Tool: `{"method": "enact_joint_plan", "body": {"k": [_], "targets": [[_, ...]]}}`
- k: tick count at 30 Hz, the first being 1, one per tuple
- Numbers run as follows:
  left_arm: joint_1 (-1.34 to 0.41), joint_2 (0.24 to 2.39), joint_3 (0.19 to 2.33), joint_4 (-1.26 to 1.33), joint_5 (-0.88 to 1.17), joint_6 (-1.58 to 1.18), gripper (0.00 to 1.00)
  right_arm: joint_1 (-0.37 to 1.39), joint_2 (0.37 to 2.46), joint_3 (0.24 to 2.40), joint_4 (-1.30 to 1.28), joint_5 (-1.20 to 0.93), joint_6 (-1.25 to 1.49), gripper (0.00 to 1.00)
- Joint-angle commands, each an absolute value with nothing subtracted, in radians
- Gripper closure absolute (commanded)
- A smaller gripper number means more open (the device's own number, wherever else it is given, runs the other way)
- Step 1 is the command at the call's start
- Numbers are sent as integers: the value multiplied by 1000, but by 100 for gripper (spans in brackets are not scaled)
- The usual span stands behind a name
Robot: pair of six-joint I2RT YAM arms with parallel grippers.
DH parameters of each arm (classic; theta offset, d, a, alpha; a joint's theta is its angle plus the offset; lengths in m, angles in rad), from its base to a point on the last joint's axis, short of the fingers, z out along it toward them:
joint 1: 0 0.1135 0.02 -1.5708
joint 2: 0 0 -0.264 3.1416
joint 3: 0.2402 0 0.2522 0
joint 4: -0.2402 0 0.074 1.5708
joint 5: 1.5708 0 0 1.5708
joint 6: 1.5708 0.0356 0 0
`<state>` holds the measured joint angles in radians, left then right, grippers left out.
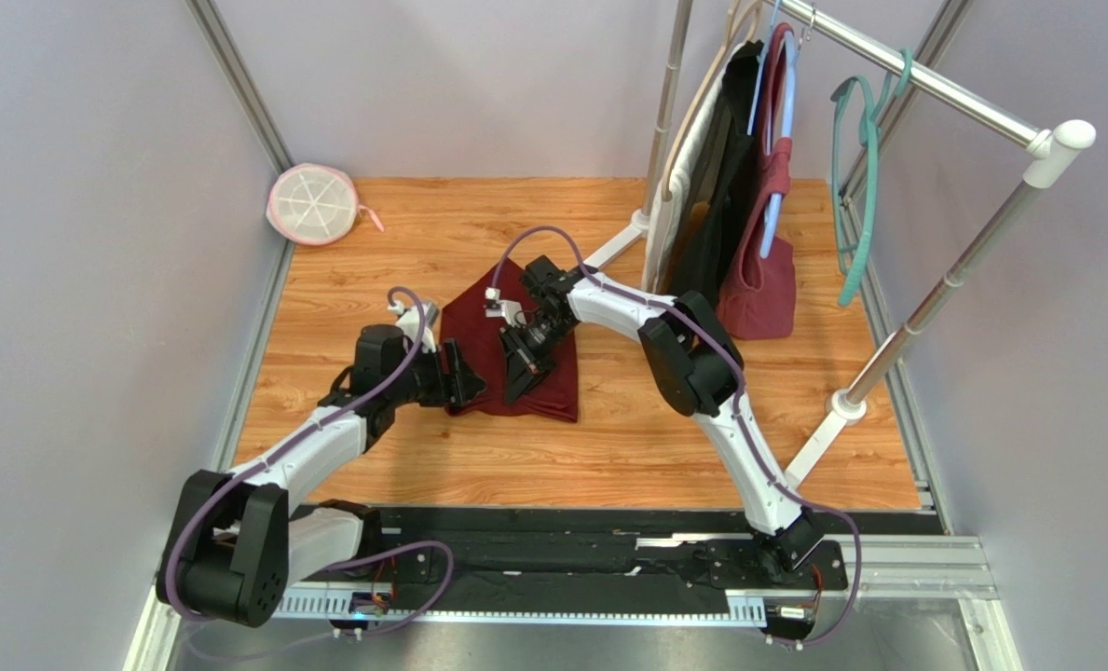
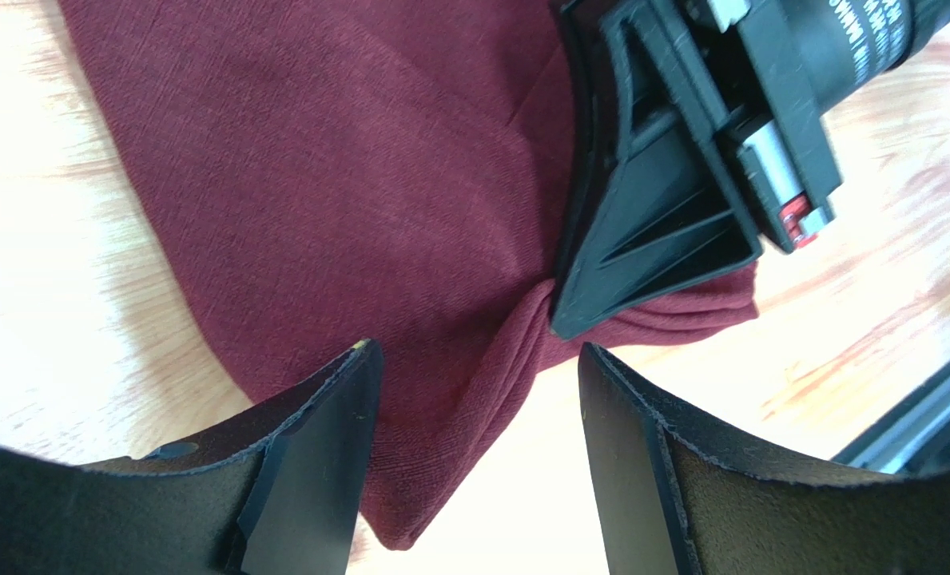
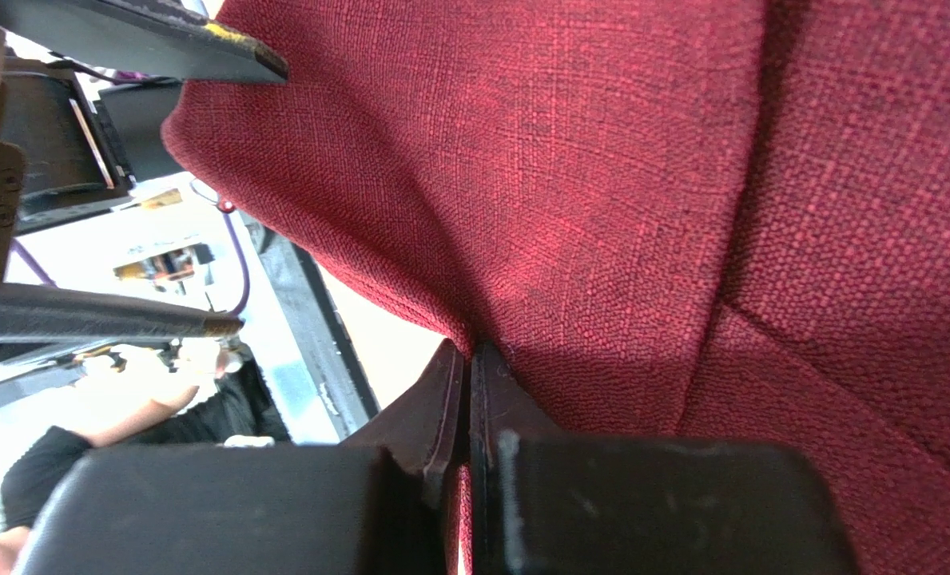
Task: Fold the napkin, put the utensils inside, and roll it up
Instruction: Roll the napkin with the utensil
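Note:
The maroon napkin (image 1: 473, 325) lies partly folded on the wooden table, between the two arms. My right gripper (image 1: 520, 383) reaches down from the far side and is shut on a pinch of the napkin's near edge (image 3: 588, 180); cloth shows between its closed jaws (image 3: 470, 359). My left gripper (image 1: 473, 380) stands open at the napkin's left near corner. In the left wrist view its jaws (image 2: 477, 365) straddle a twisted fold of the napkin (image 2: 359, 180), apart from the cloth, with the right gripper (image 2: 660, 228) just beyond. The utensils are out of view.
A metal clothes rack (image 1: 937, 84) stands at the back right, hung with dark garments, a burgundy bag (image 1: 762, 280) and a teal hanger (image 1: 860, 182). Its base feet rest on the table (image 1: 377, 280). A round pink-and-white item (image 1: 312, 204) lies at the back left corner.

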<state>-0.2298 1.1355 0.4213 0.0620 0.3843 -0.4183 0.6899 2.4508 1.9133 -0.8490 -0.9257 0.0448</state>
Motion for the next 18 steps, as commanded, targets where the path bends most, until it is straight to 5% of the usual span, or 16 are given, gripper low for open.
{"method": "enact_joint_plan", "body": {"k": [1, 7, 13, 18], "targets": [[-235, 1150, 465, 77, 362, -376, 30, 663, 2502, 1953, -864, -879, 49, 100], [-268, 1198, 514, 17, 333, -357, 32, 646, 2530, 1980, -865, -888, 74, 100], [-291, 1095, 581, -228, -60, -510, 26, 643, 2543, 1996, -870, -893, 83, 100], [-291, 1129, 584, -285, -8, -623, 24, 643, 2545, 1997, -867, -887, 89, 100]]}}
